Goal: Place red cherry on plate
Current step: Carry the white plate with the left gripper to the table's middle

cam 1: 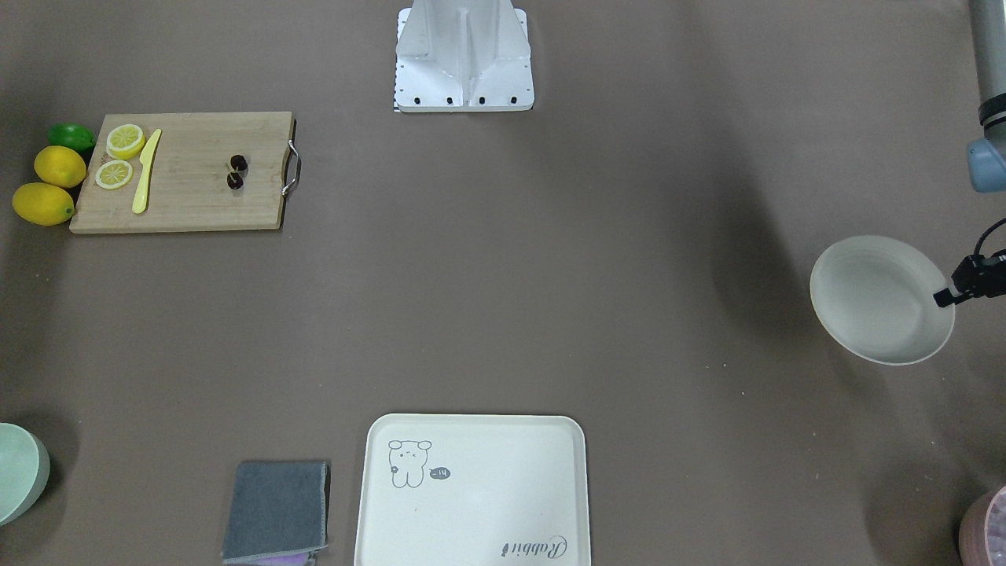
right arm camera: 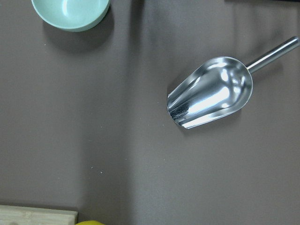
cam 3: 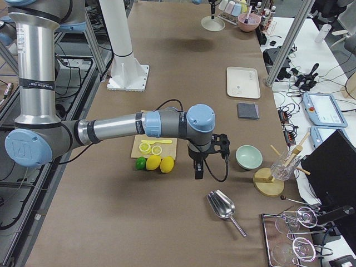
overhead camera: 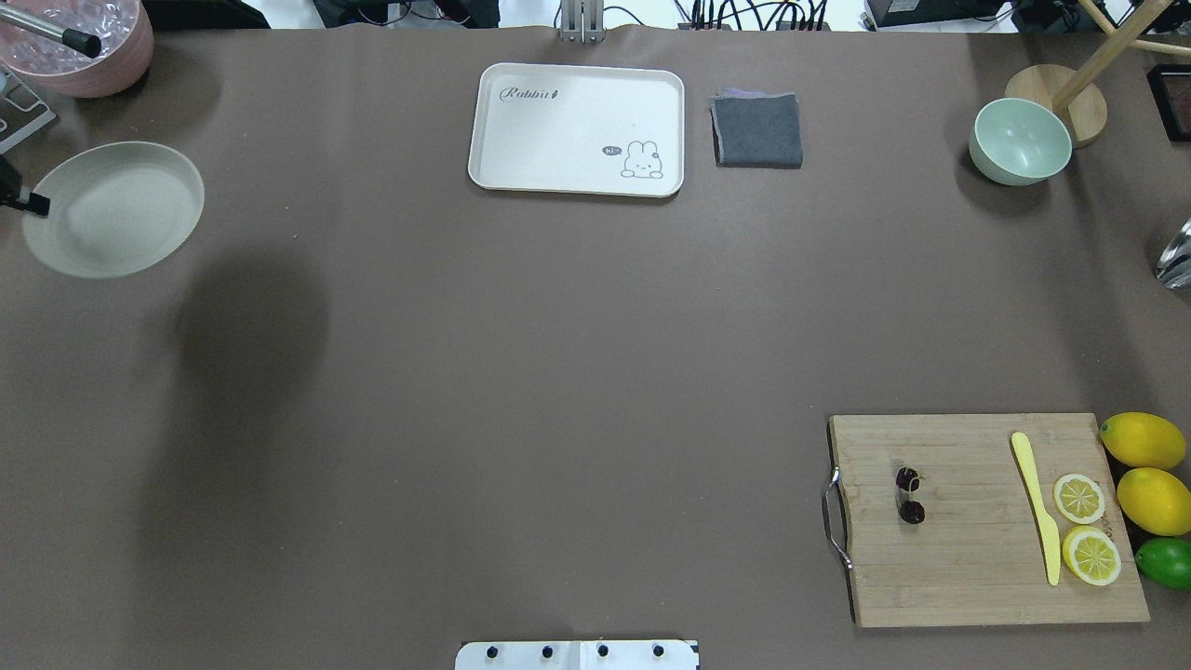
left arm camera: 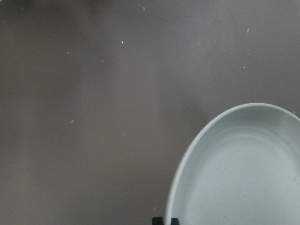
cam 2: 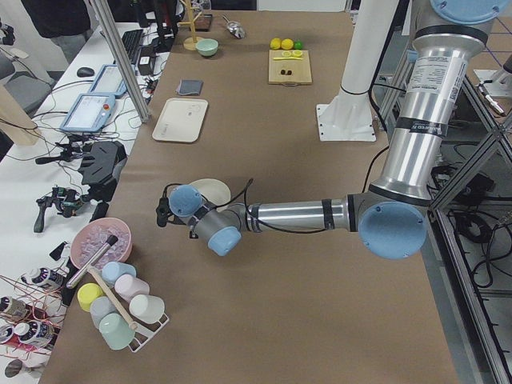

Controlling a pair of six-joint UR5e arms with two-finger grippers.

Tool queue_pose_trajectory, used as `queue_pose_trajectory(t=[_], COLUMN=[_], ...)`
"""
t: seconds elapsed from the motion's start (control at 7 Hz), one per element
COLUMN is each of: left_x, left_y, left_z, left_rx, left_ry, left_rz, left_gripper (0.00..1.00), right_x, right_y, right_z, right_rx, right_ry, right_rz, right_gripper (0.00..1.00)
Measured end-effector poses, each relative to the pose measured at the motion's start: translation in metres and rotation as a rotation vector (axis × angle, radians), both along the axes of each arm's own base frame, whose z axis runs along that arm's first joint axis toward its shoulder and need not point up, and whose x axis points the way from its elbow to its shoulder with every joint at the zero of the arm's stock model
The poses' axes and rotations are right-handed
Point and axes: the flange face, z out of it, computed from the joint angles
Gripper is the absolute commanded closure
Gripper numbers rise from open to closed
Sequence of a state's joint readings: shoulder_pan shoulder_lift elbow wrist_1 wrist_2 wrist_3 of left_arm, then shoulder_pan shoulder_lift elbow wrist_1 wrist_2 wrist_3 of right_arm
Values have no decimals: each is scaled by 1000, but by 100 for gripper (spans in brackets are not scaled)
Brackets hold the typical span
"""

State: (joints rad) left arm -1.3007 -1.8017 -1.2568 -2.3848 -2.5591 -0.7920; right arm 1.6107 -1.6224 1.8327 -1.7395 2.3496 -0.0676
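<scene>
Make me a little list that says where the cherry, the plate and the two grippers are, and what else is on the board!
cherry: lies on the board, near its handle end
plate: held above the table at the robot's far left, nothing in it
left gripper: at the plate's edge; shut on it
right gripper: above the table beside the lemons; open or shut cannot be told
also on board: two lemon slices, a yellow knife
cherry on plate: not yet

A matt brown worktop (overhead camera: 521, 372) carries a wooden cutting board (overhead camera: 968, 568), a mirror-glossy metal scoop (right arm camera: 211, 93) and a grey cloth (overhead camera: 756, 130), with a smooth matt plate (overhead camera: 116, 209) held above it.
</scene>
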Motion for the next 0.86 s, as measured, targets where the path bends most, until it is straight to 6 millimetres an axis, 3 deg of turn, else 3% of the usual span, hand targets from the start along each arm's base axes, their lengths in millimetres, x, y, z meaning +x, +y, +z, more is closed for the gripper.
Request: queue_pose_trajectory(t=[0.29, 0.43, 0.71, 0.86], left_x=[82, 140, 283, 347], left_y=[7, 24, 89, 127], left_z=[-86, -137, -238, -273], left_rx=[-68, -102, -156, -159], left_ry=[32, 58, 136, 159], left_rz=[-52, -83, -155, -183], left_gripper=[100, 100, 100, 100], right_x=[0, 0, 0, 0], right_y=[2, 3, 3, 3], right_z=[-3, -2, -1, -1], right_rx=[16, 18, 16, 14], right_ry=[1, 1, 2, 1], right_rz=[0, 0, 1, 2], right_gripper=[0, 0, 0, 0])
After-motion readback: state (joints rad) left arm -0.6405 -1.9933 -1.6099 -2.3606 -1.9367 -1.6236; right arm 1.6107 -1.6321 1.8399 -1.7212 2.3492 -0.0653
